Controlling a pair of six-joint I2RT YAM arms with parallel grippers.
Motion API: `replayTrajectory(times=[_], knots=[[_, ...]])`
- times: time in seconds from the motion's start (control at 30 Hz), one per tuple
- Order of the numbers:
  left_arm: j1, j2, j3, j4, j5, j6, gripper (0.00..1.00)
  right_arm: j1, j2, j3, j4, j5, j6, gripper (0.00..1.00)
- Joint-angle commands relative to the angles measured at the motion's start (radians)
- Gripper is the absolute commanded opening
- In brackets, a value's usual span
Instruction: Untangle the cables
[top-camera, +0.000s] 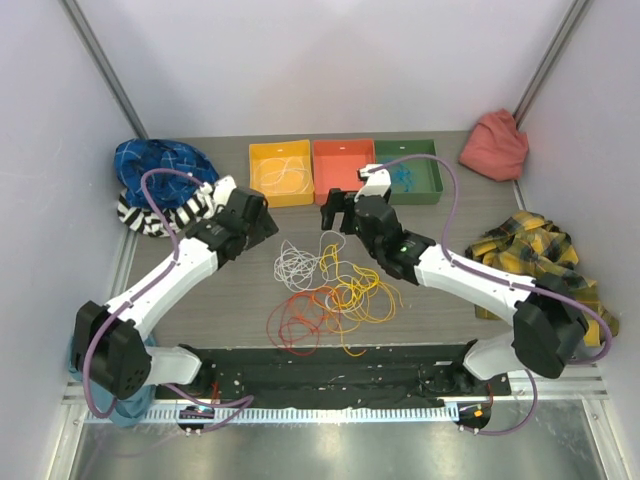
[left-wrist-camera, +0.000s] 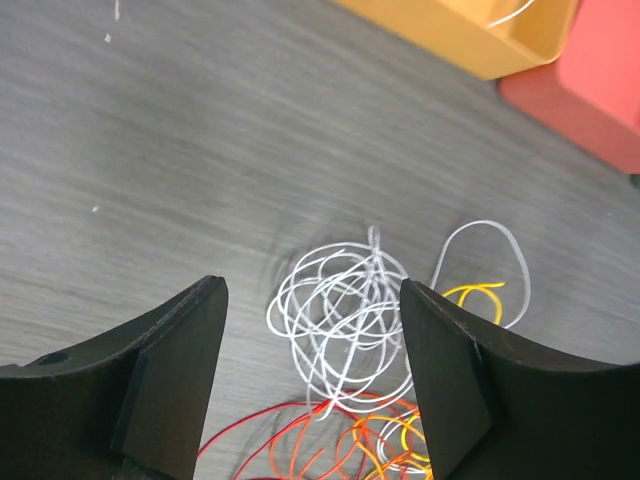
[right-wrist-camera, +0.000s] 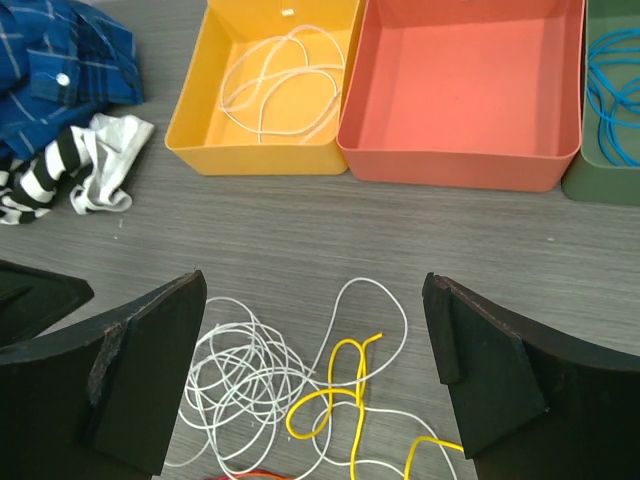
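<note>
Both hands released, empty. The cables (top-camera: 325, 290) lie tangled mid-surface (top-camera: 230, 300). Your left hand (left-wrist-camera: 310, 300) points toward the white coil (left-wrist-camera: 340, 320): reach in, pinch one outer loop only, lift slowly. Keep your right hand (right-wrist-camera: 315, 285) off the yellow strand (right-wrist-camera: 340, 385).

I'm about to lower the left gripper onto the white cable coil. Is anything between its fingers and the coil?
Nothing visible stands in the way. The left gripper is open, and the white cable coil lies framed between its fingers with only bare table ahead. The coil's near edge does overlap the red and orange cables.
</note>
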Motion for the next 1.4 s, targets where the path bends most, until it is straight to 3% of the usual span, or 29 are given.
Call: replayTrajectory(times=[0.0,0.07,0.53,0.57,0.6,0.67,0.87,1.13,1.37], knots=[[-0.004,0.001,0.012,0.044,0.055,0.068,0.70,0.000,-0.080,0.015,0.030,0.017,-0.023,1.00],[-0.020,0.030,0.003,0.109,0.093,0.094,0.67,0.000,-0.101,0.009,0.019,0.013,-0.025,1.00],[-0.054,0.191,-0.040,0.156,0.215,0.134,0.63,0.000,-0.210,-0.084,-0.029,0.040,-0.008,1.00],[-0.054,0.199,-0.040,0.155,0.218,0.137,0.55,0.000,-0.212,-0.087,-0.035,0.040,-0.008,1.00],[-0.054,0.205,-0.040,0.153,0.219,0.146,0.29,-0.002,-0.216,-0.094,-0.036,0.040,-0.006,1.00],[-0.052,0.201,-0.030,0.146,0.218,0.149,0.01,-0.002,-0.227,-0.101,-0.042,0.046,-0.006,1.00],[-0.054,0.022,0.128,0.032,0.091,0.216,0.00,0.000,-0.290,-0.140,-0.062,0.059,-0.003,1.00],[-0.054,-0.107,0.631,-0.046,-0.023,0.301,0.00,-0.002,-0.356,-0.160,-0.090,0.026,0.026,0.99],[-0.054,-0.181,0.806,-0.038,-0.162,0.407,0.00,-0.002,-0.399,-0.169,-0.113,0.003,0.026,0.99]])
